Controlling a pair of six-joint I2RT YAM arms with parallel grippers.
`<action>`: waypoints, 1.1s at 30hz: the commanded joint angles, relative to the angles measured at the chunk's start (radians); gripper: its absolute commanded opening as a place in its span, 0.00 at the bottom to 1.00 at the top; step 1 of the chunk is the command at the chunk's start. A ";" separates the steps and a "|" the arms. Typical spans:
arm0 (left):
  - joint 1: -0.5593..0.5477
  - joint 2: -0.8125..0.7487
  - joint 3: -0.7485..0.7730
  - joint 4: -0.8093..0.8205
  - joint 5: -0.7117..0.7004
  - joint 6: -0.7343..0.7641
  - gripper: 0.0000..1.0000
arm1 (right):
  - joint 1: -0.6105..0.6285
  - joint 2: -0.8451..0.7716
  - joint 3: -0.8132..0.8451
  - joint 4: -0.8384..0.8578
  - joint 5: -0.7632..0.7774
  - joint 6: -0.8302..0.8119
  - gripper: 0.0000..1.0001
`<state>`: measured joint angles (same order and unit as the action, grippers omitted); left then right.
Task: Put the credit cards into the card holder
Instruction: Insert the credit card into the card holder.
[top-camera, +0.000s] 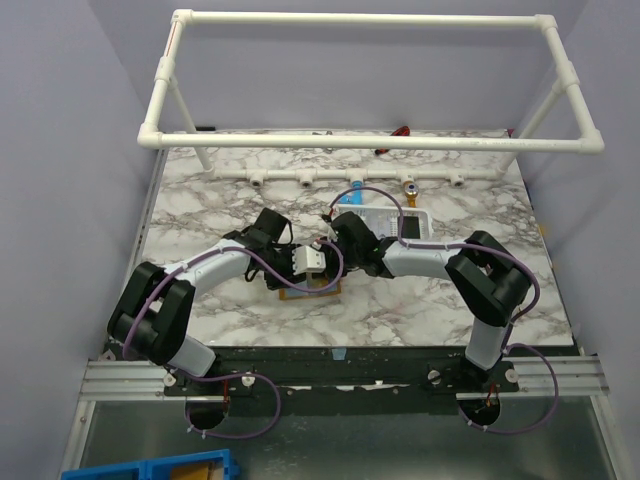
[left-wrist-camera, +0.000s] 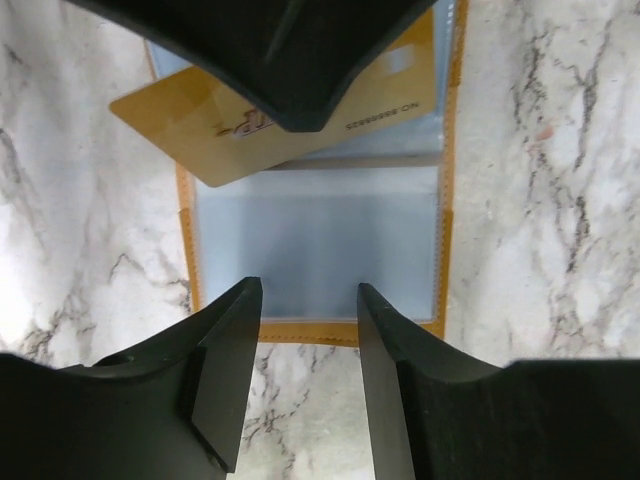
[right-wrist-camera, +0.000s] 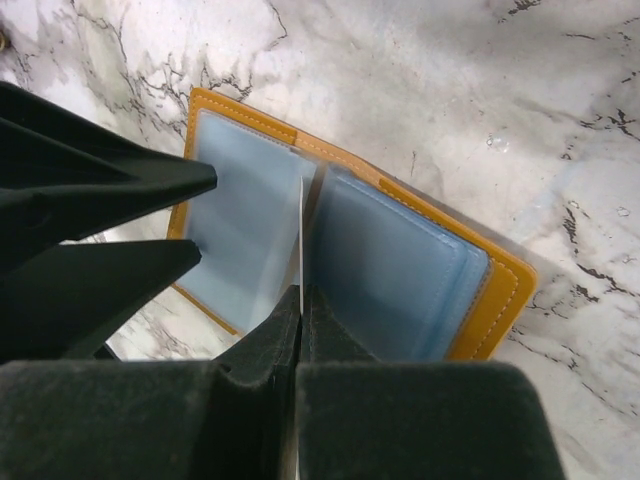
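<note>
**Open wallet on marble, two grippers over it**

L gripper (left-wrist-camera: 308, 300): matte black wedge-shaped jaws, partly apart, nothing btwn them, hovering over the near edge of the wallet (left-wrist-camera: 447, 200). Wallet lies open and flat on the glossy grey-veined marble table (left-wrist-camera: 550, 250), front-centre. It has a tan-orange stitched leather rim w/ hazy clear plastic pockets inside. Gold card (left-wrist-camera: 180, 115), a smooth thin rectangle, is held skewed above the far half, one corner past the rim. R gripper (right-wrist-camera: 300, 300): jaws pressed together, pinching the gold card at the fold.
</note>
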<state>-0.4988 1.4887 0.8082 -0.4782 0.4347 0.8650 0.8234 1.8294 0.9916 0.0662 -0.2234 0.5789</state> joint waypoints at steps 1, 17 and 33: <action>-0.003 -0.011 -0.007 0.037 -0.050 0.062 0.42 | 0.008 0.018 -0.017 -0.049 -0.008 -0.002 0.03; -0.009 -0.020 -0.032 0.061 -0.063 0.042 0.35 | -0.078 -0.068 -0.076 -0.010 -0.135 0.035 0.13; -0.029 -0.035 -0.058 0.078 -0.116 0.045 0.34 | -0.109 -0.044 -0.116 0.094 -0.178 0.157 0.01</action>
<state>-0.5106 1.4868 0.7837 -0.4129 0.3592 0.8902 0.7185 1.7817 0.8867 0.1421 -0.4122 0.7002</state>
